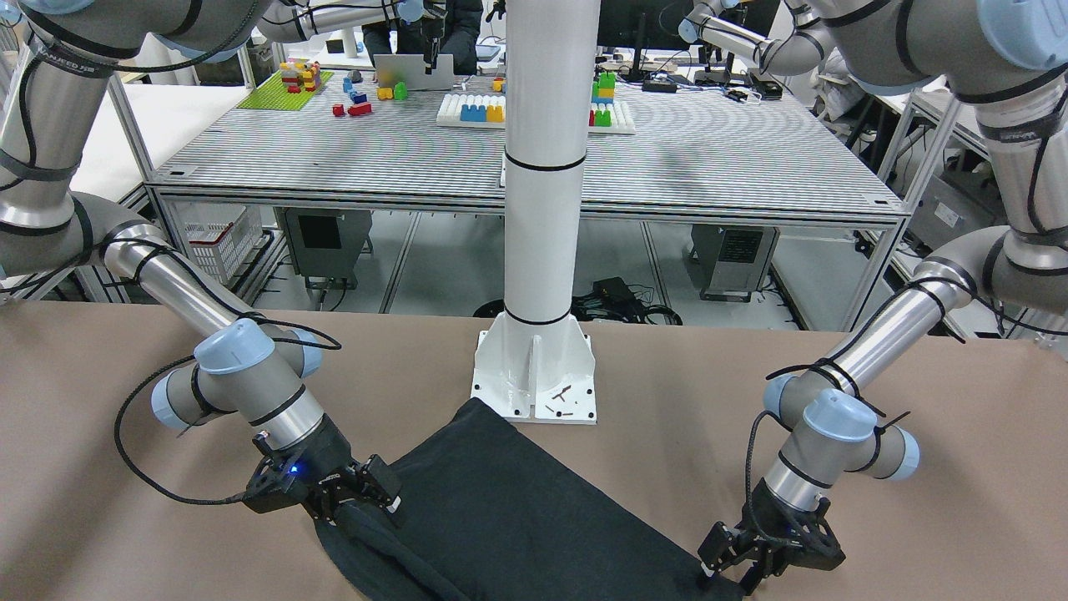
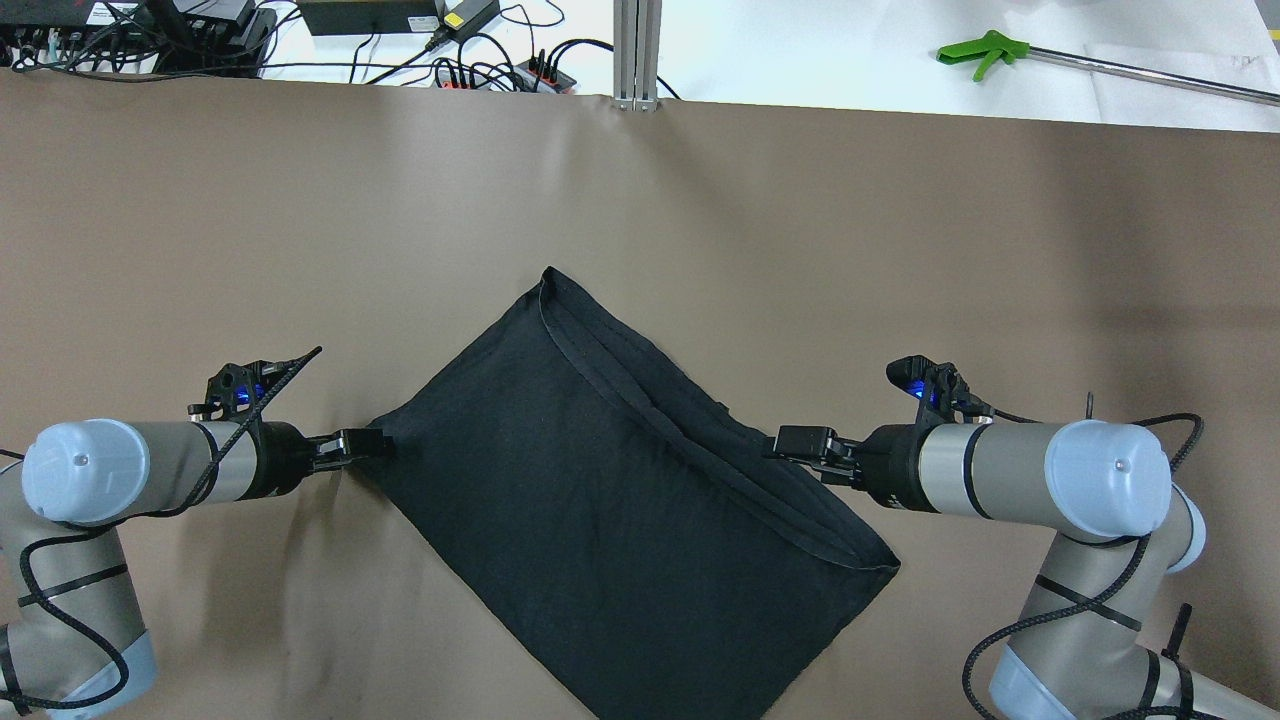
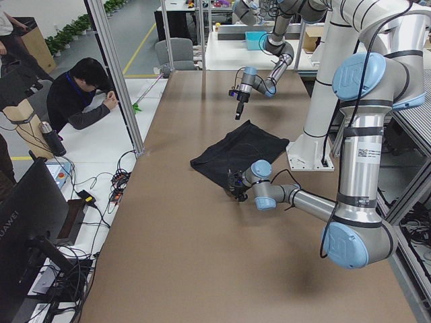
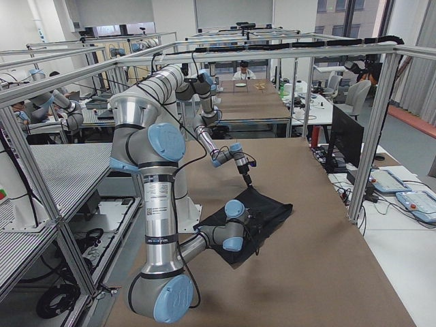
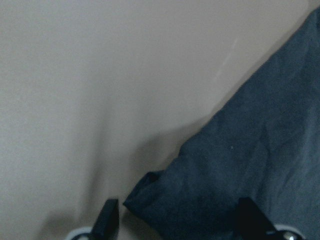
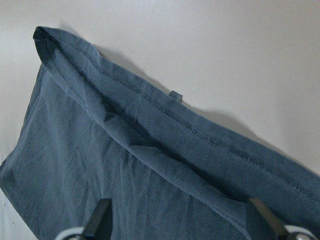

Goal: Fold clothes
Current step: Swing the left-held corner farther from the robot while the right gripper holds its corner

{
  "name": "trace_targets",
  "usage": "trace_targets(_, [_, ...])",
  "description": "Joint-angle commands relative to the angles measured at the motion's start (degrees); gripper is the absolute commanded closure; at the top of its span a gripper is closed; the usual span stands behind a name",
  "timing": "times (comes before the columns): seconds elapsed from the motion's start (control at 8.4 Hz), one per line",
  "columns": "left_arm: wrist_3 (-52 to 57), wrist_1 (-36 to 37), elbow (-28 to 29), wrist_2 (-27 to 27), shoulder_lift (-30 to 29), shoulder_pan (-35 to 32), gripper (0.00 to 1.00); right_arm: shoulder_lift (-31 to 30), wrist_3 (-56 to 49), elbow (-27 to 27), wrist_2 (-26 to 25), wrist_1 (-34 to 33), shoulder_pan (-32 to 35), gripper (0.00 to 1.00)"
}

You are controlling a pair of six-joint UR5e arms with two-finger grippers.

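While flat, clothes (image 2: 620,480) between pincers (image 2: 365,445) (image 2: 795,442).

We see clothes (image 2: 620,480) of soft, matt cloth, a smooth table cover (image 2: 250,220), maybe paper, and arm tubes (image 1: 884,334) of shiny metal.

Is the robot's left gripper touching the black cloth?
Cannot tell. Left wrist view: the open left gripper straddles a corner of the cloth; neither contact nor gap shows plainly.
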Motion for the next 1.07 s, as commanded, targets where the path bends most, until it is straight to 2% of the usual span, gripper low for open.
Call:
trace_targets(0.0, [0.05, -0.05, -0.08, -0.17, 0.04, 0.37, 0.97, 0.00, 0.03, 0.00, -0.09, 0.00, 0.02, 0.06])
trace_targets(0.12, [0.22, 0.03, -0.26, -0.87, -0.05, 0.37, 1.00, 0.00, 0.03, 0.00, -0.09, 0.00, -0.07, 0.06])
trace_targets(0.6, [0.14, 0.12, -2.19, -1.40, -0.83, 0.37, 1.00, 0.00, 0.03, 0.09, -0.88, 0.09, -0.07, 0.06])
trace_targets(0.95, [-0.21, 3.01, 0.70, -0.61, -4.51, -2.24, 1.00, -0.18, 0.03, 0.18, -0.79, 0.18, -0.07, 0.06])
